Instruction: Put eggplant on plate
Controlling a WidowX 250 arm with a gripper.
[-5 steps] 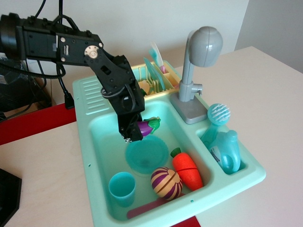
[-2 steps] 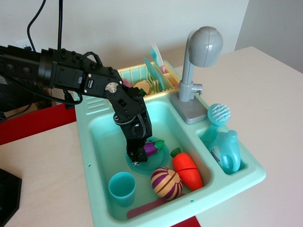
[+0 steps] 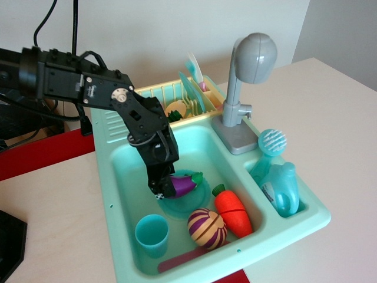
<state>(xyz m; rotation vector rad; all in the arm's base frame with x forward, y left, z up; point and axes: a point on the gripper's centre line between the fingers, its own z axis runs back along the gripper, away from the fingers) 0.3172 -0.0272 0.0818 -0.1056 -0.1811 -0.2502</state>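
Note:
The purple eggplant with its green cap lies across the round teal plate on the sink floor, cap pointing right. My gripper points down at the plate's left rim, with its fingertips against the eggplant's left end. The black fingers have opened and no longer clamp the eggplant.
The teal sink basin also holds a teal cup, a striped purple-and-cream vegetable, an orange carrot and a pink strip along the front wall. The grey faucet, a dish rack and a blue bottle stand behind and to the right.
The gripper carried the eggplant down from above the plate onto it. Since 0.4 s ago the arm has risen and shifted left a little, while the eggplant stayed at plate level.

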